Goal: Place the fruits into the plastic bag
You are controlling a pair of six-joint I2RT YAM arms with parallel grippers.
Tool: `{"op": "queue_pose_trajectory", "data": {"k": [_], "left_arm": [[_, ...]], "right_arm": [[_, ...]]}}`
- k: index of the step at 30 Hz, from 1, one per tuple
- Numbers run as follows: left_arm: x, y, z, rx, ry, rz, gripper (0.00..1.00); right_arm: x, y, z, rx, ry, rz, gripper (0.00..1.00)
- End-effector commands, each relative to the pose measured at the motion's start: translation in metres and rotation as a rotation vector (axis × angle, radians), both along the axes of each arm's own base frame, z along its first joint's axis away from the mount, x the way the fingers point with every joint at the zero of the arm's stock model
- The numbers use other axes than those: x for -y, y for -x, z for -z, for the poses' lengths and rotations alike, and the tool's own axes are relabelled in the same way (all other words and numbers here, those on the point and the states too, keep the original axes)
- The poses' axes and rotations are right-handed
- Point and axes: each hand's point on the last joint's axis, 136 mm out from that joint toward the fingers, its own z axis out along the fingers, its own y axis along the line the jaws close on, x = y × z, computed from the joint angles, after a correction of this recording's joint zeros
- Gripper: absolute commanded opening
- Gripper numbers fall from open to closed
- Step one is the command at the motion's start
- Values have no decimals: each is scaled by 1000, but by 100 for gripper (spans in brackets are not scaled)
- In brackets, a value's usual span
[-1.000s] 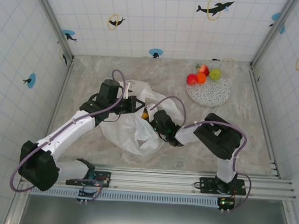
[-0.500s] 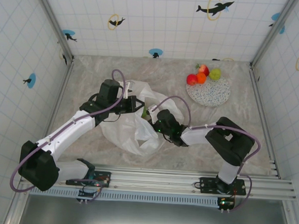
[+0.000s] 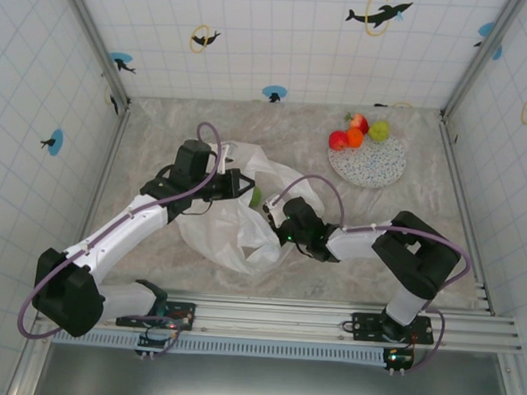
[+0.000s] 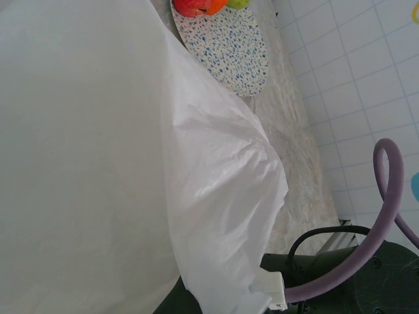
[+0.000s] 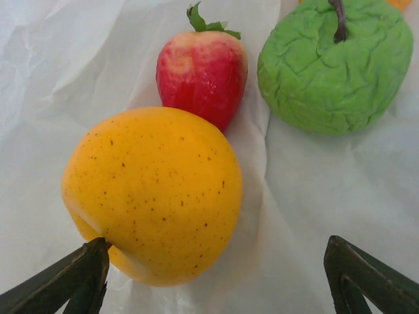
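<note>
A: Where's the fruit rn?

B: Right wrist cam has 4 on the film inside the plastic bag (image 3: 234, 236): a yellow-orange fruit (image 5: 154, 196), a red strawberry (image 5: 201, 69) touching it behind, a green fruit (image 5: 334, 65) just beside, and an orange one at the top right edge. The bag sits mid-tabletop, a bit left of centre. 4 more fruits (image 3: 355, 133) cluster at the far-left rim of the plate (image 3: 377, 173), near the tabletop's far right corner. Can't tell if they're on it or just off.

A: Grippers?

B: The left gripper (image 3: 236, 185) is pinched tight on the bag's rim, holding the mouth up. The right gripper (image 3: 276, 216) is at the mouth, jaws wide, nothing clamped. The yellow-orange fruit lies just ahead, btw the fingers (image 5: 65, 281).

A: What could go wrong?

B: My guess: 1) a finger snags the thin film on the way out, drags the bag, and the round fruits roll out. 2) 1 fingertip is v. close to the yellow-orange fruit, so a nudge sends it rolling. 3) The left pinch slips, the mouth collapses, and the next drop-in is blocked.
</note>
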Motion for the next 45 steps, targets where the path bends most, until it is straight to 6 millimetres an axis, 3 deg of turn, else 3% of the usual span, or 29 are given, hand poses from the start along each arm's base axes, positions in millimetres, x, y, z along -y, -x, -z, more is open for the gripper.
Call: {"op": "queue_pose_trajectory", "data": {"k": [1,12,19,28,39,45], "left_arm": [[-2,-3,-5,27,-7,-3,0],[-3,-2,-4,22,-5,-4,0],[-3,-2,-3,24,-11,-5,0],[-4,-4,-2,30,-18,-9,0],[-5,-7,0,39,-34,-12,0],[-5,-7,4,36,-39,-13,0]], "right_arm": [[-7,0,5,-28,-28,-13,78],[-29,-41,-2,-24,-90,113,63],[-33,-56,-8,-19,-96,166,64],[-7,-29,-11,-35,-46,105,78],[36,11,-24,-30,89,-17,77],[68,19,-41,-9,160,-25,75]]}}
